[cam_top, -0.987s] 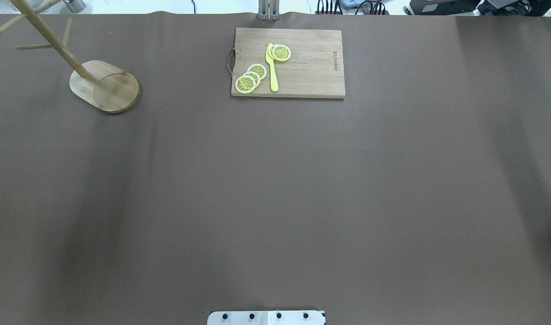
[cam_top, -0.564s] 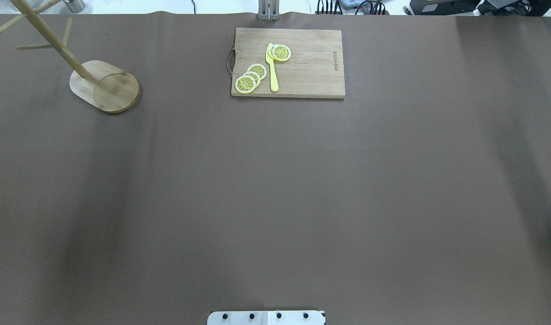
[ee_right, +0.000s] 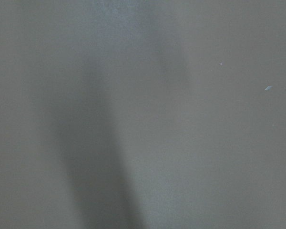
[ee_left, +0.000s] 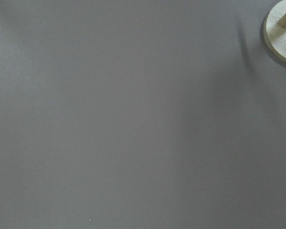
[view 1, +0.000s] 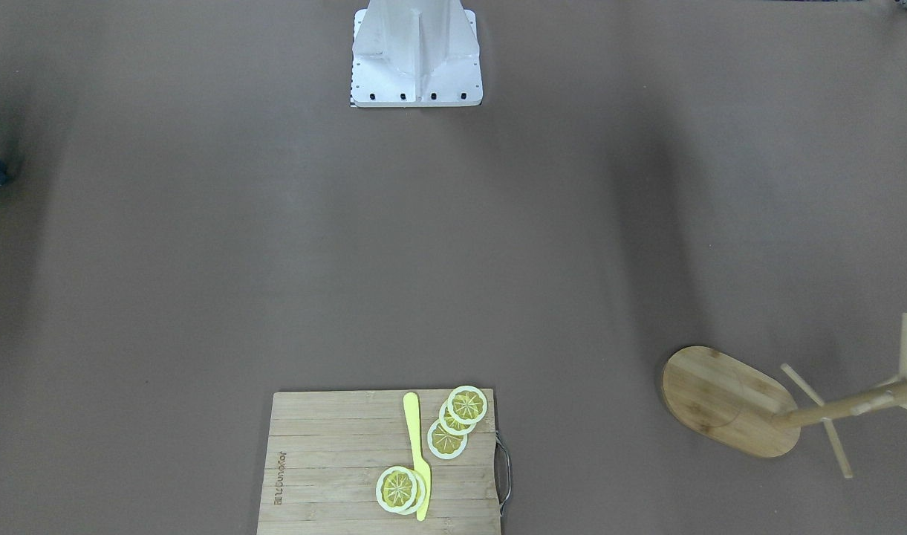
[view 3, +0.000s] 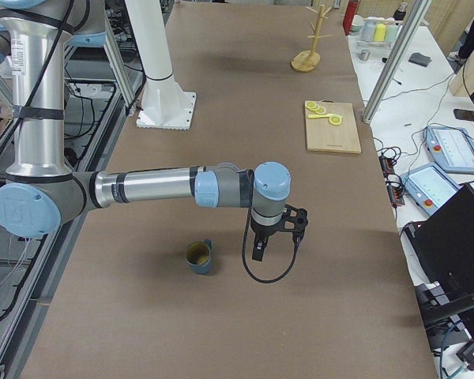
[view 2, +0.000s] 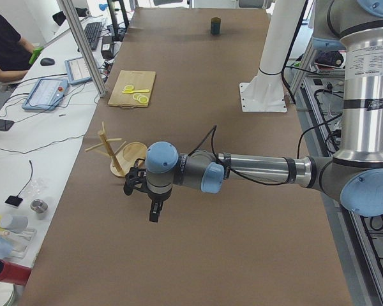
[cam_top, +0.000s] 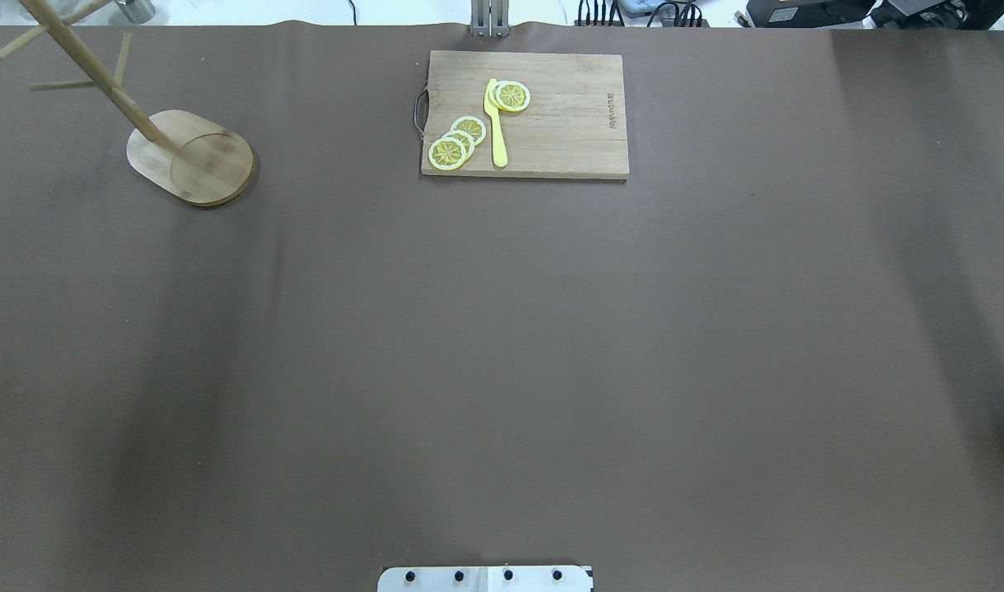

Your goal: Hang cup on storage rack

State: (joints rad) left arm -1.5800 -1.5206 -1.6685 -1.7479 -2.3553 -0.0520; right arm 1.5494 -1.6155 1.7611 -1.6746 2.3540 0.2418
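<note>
We read the table (cam_top: 502, 370) as laid out w/ the job split end to end. The storage rack (cam_top: 191, 156) stands at the far-left corner. The cup (view 3: 198, 256) sits upright on the cloth at the opposite, right end, well apart from the rack. The cutting board (cam_top: 551, 123) lies mid-back, off the likely route. The right gripper (view 3: 262, 243) hangs just beside the cup, prob. staged for the pick. The left gripper (view 2: 150, 203) hovers near the rack base. Spread or pressed together, we can't tell for either: only side views show them.

Brown-covered table (cam_top: 502, 370), white side desks (view 2: 57, 137)
</note>
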